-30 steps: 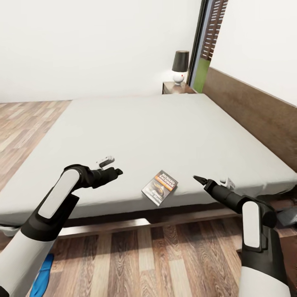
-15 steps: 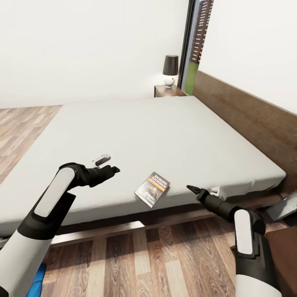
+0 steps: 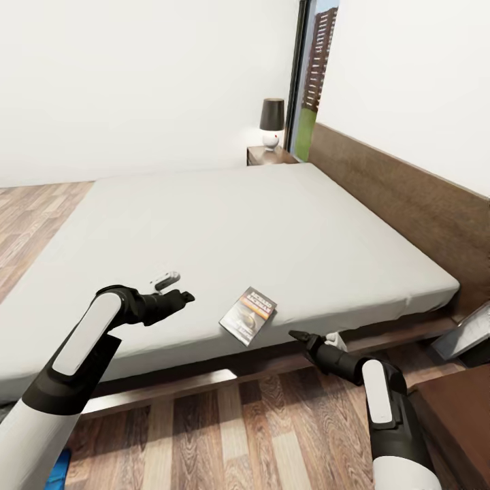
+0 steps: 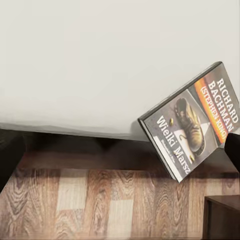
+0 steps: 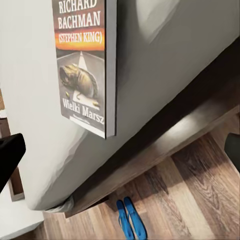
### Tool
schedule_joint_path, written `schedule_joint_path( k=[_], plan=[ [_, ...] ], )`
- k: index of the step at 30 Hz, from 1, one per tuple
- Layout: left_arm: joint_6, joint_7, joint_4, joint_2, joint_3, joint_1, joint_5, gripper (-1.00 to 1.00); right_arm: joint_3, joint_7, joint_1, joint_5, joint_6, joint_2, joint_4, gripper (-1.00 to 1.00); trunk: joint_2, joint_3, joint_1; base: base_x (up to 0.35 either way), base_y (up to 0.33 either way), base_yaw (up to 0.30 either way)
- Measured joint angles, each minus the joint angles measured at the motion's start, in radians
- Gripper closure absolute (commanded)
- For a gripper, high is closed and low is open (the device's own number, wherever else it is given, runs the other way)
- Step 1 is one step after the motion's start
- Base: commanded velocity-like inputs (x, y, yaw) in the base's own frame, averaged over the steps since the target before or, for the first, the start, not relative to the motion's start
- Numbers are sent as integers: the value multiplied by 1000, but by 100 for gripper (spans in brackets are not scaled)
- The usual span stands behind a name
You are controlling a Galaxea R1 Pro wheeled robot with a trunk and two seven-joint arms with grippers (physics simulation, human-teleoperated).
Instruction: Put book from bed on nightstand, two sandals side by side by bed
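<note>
My right claw [image 3: 297,335] hangs empty, opening unclear, at the book's [image 3: 248,316] four o'clock, lower than before; left claw [image 3: 185,297] at nine o'clock, likewise.

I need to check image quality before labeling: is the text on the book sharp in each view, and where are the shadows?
Head view: the book is small and its lettering too blurred to read; a dark shadow lies under the bed edge. Left wrist view: the title reads clearly. Right wrist view: the lettering is sharp, with soft shading on the mattress side and deep shadow beneath the frame.
</note>
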Motion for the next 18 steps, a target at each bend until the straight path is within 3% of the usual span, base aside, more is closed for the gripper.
schedule_joint_path(
  k=[3,7,12,18],
  plan=[
    [15,-3,0,0,26,11,-1,-100,1,1,1,0,0,0,11,-100,0,4,0,0,276,-83],
    [19,-4,0,0,32,13,0,-100,1,1,1,-1,0,0,13,-100,0,10,0,0,201,-80],
    [18,-8,1,-4,50,14,-1,-100,1,1,1,0,0,0,14,-100,0,18,0,0,40,-76],
    [8,-6,0,-9,96,14,0,-100,1,1,1,-6,0,0,18,-100,0,27,0,0,10,-76]
  ],
)
